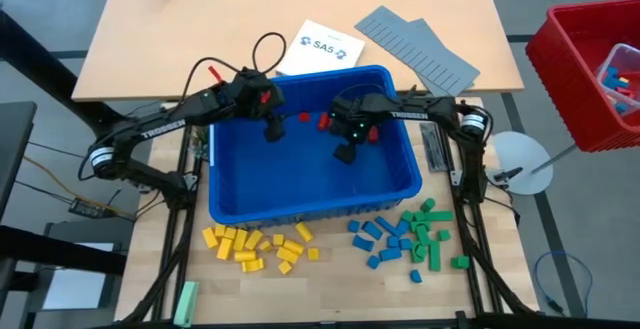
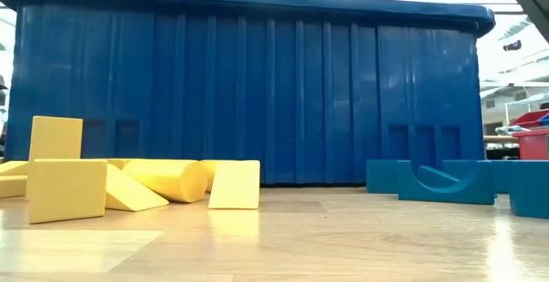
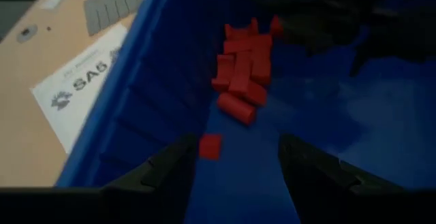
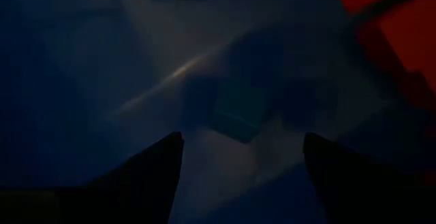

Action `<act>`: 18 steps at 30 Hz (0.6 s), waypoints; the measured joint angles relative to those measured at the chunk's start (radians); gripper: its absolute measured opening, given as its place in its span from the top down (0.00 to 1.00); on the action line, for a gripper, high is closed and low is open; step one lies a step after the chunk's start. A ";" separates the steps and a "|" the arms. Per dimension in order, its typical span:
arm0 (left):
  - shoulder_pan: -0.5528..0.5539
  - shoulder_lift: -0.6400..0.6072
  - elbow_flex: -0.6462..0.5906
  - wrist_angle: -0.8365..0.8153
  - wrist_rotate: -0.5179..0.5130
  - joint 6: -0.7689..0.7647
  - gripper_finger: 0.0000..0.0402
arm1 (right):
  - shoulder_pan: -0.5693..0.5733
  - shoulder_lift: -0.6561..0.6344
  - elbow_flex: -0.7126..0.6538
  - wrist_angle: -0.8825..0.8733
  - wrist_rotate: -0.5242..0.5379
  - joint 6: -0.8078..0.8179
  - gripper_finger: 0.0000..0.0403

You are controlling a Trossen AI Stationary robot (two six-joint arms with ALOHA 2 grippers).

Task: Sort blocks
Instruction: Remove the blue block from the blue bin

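A large blue bin (image 1: 312, 184) fills the middle of the high view; both arms reach down into it from its left and right sides, one from each. The left gripper (image 1: 274, 129) hangs inside the bin's upper-left part, its fingers (image 3: 167, 166) spread apart with nothing between them; its wrist view shows a single red block (image 3: 210, 146) lying on the bin floor in the gap between the fingers, untouched, and a heap of red blocks (image 3: 242, 71) piled against the bin wall just beyond. In the high view those red blocks show as a few specks at upper centre of the bin, between the two grippers. The right gripper (image 1: 346, 153) hangs near the bin's centre, a little lower in the frame than the left one; its fingers (image 4: 146, 173) also stand wide apart and hold nothing (its wrist view is very dark, and a dim bluish block (image 4: 238, 112) seems to lie on the floor between them).

Below the bin in the high view, on the wooden table (image 1: 330, 289), the sorted blocks lie in groups: yellow blocks (image 1: 258, 247) at lower left; blue blocks (image 1: 380, 241) right of centre; green blocks (image 1: 432, 234) just right of the blue ones, the two groups touching. The low view shows the yellow pieces at lower left and blue ones at lower right, in front of the bin's ribbed wall.

At the upper right of the high view stands a red crate (image 1: 590, 74); grey ridged panels (image 1: 415, 44) and a white printed sheet (image 1: 318, 49) lie above the bin.
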 joint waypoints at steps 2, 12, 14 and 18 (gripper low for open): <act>0.000 0.012 0.000 0.001 0.001 -0.002 0.46 | -0.004 0.027 0.000 0.003 -0.007 0.056 0.28; 0.000 0.016 0.000 -0.005 0.001 -0.013 0.46 | -0.005 0.131 0.000 0.074 0.009 0.136 0.33; 0.000 0.016 0.000 -0.006 0.001 -0.014 0.46 | -0.006 0.138 0.002 0.076 0.007 0.136 0.34; 0.000 0.016 0.000 -0.001 0.001 -0.022 0.46 | -0.007 0.145 0.004 0.078 0.015 0.120 0.41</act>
